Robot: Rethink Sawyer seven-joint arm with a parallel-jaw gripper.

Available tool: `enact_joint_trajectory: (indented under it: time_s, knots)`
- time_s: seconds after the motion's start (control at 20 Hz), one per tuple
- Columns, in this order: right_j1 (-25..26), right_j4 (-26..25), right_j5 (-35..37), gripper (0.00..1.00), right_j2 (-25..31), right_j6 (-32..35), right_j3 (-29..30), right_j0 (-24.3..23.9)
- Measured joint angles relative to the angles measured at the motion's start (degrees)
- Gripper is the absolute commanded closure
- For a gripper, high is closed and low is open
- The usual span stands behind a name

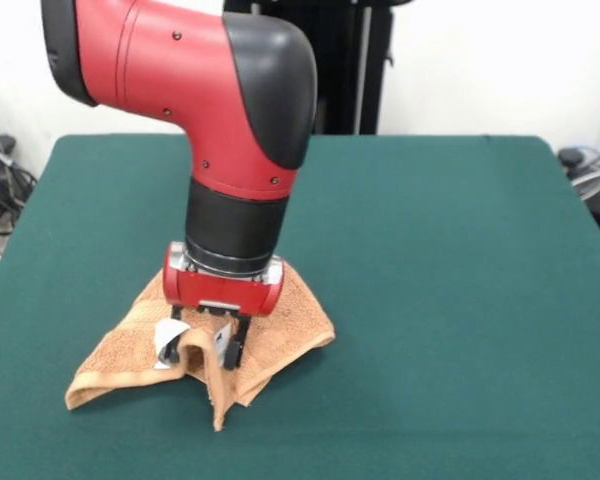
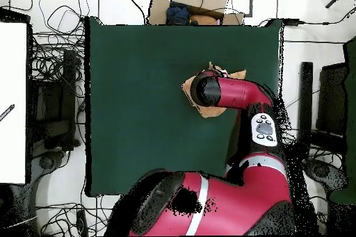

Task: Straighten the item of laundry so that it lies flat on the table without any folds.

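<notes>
Towel (image 2: 215, 111) mostly hidden beneath arm (image 2: 233, 94).

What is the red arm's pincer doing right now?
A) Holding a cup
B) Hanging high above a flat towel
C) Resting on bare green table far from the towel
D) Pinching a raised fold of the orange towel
D: in the front view the pincer sits low on the orange towel, closed on a bunched-up fold beside a white tag, with the cloth rumpled on the green table.

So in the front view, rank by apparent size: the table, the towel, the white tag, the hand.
1. Green table
2. Orange-tan towel
3. Hand, nearer the camera, so only roughly placed
4. White tag
</notes>
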Motion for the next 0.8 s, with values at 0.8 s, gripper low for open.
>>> enact_joint_trajectory:
  time_s: [0.8]
  knots:
    - [-1.44,-7.03,4.02,0.00,5.55,0.00,-0.01,-1.33]
